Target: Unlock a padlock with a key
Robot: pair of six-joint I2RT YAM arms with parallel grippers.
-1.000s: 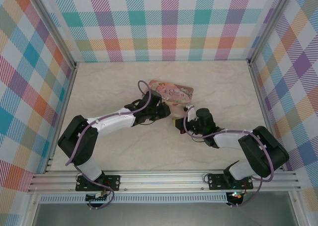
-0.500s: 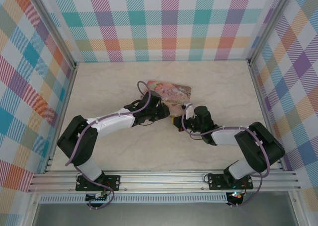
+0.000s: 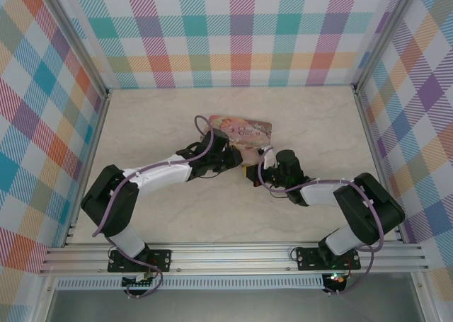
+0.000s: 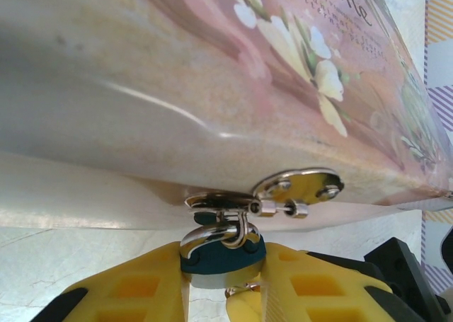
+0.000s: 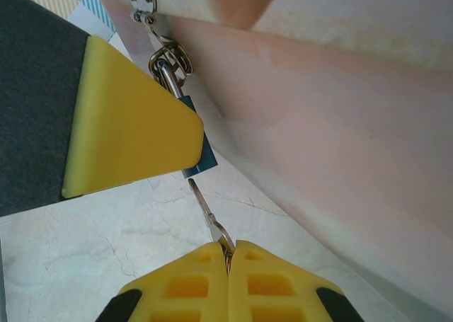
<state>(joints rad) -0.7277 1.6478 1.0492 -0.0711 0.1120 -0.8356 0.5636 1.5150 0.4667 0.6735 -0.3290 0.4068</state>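
Since the key (image 5: 207,210) is tiny, thin & prob. slippery, right gripper (image 5: 228,262) pinches its bow tight; left gripper (image 4: 225,290) clamps padlock (image 4: 218,255) body at tin's (image 4: 212,74) near edge.

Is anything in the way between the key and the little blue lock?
No, nothing visible. The key, pinched in the right hand, reaches straight to the underside of the padlock, which the left hand grips.
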